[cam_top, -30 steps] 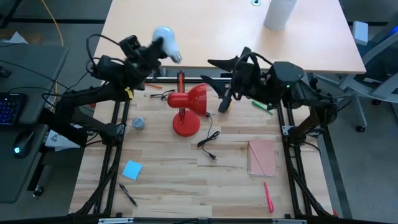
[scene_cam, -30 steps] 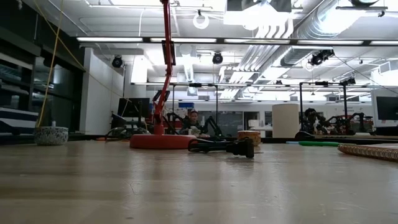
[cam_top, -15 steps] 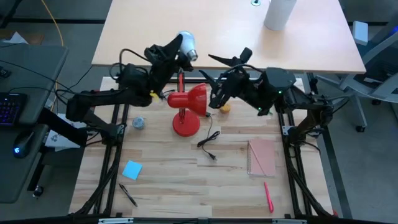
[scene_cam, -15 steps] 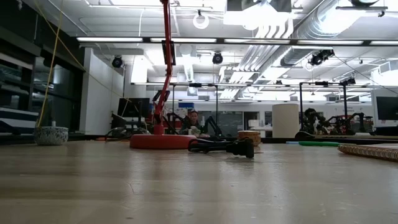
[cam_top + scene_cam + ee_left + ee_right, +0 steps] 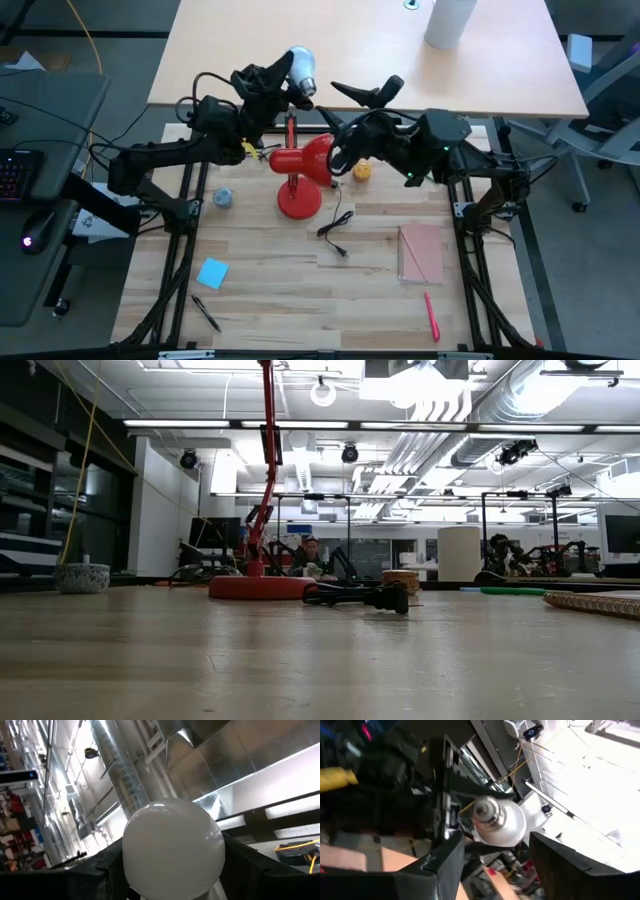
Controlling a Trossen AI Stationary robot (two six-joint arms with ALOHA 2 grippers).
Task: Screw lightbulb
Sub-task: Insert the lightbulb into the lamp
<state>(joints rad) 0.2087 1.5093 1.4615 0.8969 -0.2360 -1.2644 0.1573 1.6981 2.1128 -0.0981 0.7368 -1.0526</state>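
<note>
The white lightbulb (image 5: 298,62) is held high in my left gripper (image 5: 285,80), above the far side of the red lamp (image 5: 303,160). The lamp's shade faces the table's right and its round base (image 5: 298,205) stands on the wooden table. My right gripper (image 5: 338,118) is open and empty, just right of the shade and level with the bulb. In the right wrist view the bulb's metal screw base (image 5: 485,810) faces that camera between the open fingers (image 5: 445,865). The lamp's base (image 5: 260,587) and post also show in the low view. My left gripper pinches the lightbulb between its two fingers (image 5: 65,880), one on each side of the white body (image 5: 172,852), low on it where it narrows. The contact itself lies below the picture's edge. The bulb is lifted clear, its screw base (image 5: 306,86) toward the lamp.
A small yellow-orange round object (image 5: 361,171) lies right of the lamp. The lamp's black cord and plug (image 5: 335,235) lie near the base. A pink notebook (image 5: 421,252), a red pen (image 5: 431,315), a blue note (image 5: 212,272) and a small grey object (image 5: 222,198) lie around.
My left gripper has carried the bulb toward the table's right, from left of the lamp to above its far side, turning as it went. My right gripper has turned almost in place and stayed open.
</note>
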